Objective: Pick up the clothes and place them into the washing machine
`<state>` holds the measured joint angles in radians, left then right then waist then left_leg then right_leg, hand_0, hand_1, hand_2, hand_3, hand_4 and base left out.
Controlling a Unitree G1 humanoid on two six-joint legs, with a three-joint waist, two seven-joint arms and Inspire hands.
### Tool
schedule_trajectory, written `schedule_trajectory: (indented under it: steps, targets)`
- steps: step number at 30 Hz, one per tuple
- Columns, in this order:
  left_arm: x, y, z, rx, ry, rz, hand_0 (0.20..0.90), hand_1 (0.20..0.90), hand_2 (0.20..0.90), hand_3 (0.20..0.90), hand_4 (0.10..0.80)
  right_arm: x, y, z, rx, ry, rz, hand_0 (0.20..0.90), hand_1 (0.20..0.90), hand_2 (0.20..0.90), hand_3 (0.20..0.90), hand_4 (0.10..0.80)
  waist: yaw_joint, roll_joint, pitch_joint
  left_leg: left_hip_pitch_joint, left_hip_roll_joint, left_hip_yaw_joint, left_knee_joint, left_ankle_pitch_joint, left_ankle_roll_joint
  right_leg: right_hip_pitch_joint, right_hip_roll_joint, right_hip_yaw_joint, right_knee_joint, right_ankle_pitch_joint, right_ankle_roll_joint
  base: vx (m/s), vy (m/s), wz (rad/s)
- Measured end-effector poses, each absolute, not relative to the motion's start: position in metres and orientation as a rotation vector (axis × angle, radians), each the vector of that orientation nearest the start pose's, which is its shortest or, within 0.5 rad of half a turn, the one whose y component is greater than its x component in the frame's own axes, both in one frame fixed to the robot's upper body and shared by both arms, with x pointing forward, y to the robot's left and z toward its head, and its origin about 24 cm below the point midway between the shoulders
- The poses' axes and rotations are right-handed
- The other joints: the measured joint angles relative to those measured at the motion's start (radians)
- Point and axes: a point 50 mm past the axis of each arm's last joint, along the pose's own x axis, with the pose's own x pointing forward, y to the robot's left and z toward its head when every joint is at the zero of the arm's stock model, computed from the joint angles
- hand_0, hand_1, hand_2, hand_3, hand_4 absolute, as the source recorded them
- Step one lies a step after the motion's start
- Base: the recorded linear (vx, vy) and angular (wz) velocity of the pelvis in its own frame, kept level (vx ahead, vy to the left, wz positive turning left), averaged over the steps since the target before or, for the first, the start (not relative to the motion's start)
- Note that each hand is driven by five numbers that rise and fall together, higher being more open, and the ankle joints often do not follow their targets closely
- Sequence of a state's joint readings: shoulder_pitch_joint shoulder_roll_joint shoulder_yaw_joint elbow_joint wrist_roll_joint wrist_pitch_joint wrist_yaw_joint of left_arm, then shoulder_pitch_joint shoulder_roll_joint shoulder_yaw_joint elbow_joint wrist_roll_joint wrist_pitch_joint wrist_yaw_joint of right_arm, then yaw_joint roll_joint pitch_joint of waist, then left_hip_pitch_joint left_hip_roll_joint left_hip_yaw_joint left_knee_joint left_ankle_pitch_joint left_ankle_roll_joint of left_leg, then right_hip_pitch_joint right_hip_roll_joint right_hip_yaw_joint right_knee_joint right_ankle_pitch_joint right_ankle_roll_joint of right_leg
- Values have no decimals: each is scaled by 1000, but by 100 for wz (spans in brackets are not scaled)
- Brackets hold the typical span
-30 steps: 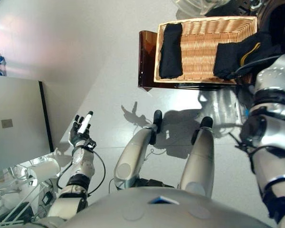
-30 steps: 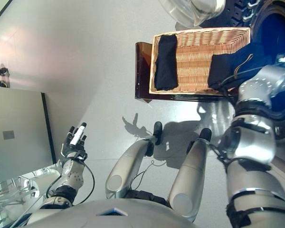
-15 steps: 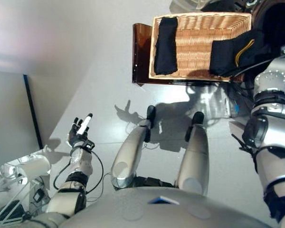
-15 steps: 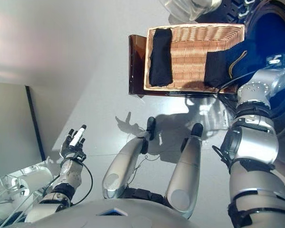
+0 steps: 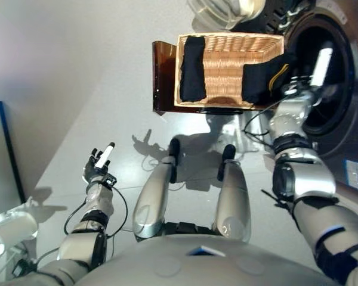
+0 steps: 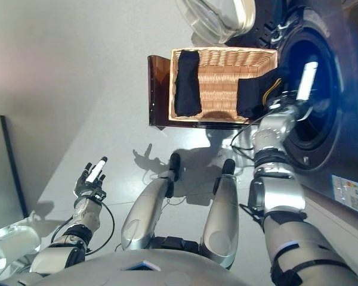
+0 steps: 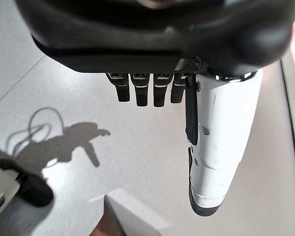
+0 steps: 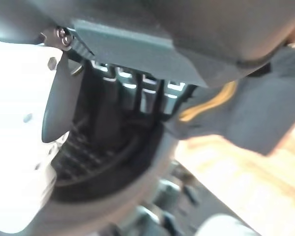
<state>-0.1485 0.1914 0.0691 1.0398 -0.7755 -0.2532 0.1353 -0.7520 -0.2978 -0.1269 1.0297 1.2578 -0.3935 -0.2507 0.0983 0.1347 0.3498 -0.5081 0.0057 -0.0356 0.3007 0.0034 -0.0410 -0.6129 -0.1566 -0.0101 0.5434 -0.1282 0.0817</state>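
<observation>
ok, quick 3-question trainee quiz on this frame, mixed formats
1. True or false: the woven wicker basket on the dark brown stand is empty.
2. Multiple choice: where is the black garment with the yellow stripe?
A) on the floor
B) draped over the basket's edge nearest the washing machine drum opening
C) in the left hand
3. Fill in: the right hand is at the mouth of the ____.

Key: 1 false, a folded black cloth also lies at its other end; 2 B; 3 washing machine drum.
</observation>
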Motion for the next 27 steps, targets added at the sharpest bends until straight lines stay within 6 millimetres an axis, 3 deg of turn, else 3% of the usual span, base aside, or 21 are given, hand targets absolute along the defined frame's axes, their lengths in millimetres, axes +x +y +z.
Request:
schedule_trajectory:
  steps: [4,10,15,17,19,21,22,27]
  targets:
    - [193,247,-109,-467,584,652,900,900,900,900,800,360,-237,54,923,2,-584,900,900,900,900,800,2,-19,-5,17,2,-3,-8,-2,-2,32,2,-6,-34,10,7,0,0,0]
    - [193,258,-106,-431,579,660,900,900,900,900,800,361,-228,50,807,61,-514,900,900,900,900,800,3,-47,-5,18,1,-11,-6,3,6,50,2,-15,-60,34,10,5,-3,2]
    - [193,276,-100,-396,560,664,900,900,900,900,800,366,-257,73,277,117,-404,900,900,900,900,800,6,-81,0,16,1,-14,0,6,9,57,2,-20,-63,40,11,-21,-6,1]
    - [191,285,-98,-377,559,675,900,900,900,900,800,371,-272,95,-59,115,-352,900,900,900,900,800,2,-92,5,14,3,-17,6,5,10,62,3,-25,-73,42,12,-17,-8,1]
    - [189,292,-95,-350,556,675,900,900,900,900,800,372,-283,132,-500,30,-273,900,900,900,900,800,0,-113,18,12,3,-19,10,5,11,63,5,-25,-78,46,12,0,0,0]
    - [189,295,-95,-335,556,672,900,900,900,900,800,372,-284,147,-673,-19,-250,900,900,900,900,800,1,-125,25,11,3,-19,12,3,9,64,5,-25,-80,47,11,0,0,0]
    - [190,296,-93,-330,550,669,900,900,900,900,800,372,-284,156,-874,-40,-220,900,900,900,900,800,1,-135,31,9,4,-19,12,2,7,63,6,-25,-83,48,9,2,-31,1]
    - [198,296,-88,-311,528,651,900,900,900,900,800,371,-270,145,-1345,-45,-80,900,900,900,900,800,9,-152,49,-8,6,-28,14,1,7,61,7,-37,-95,52,6,0,-44,5]
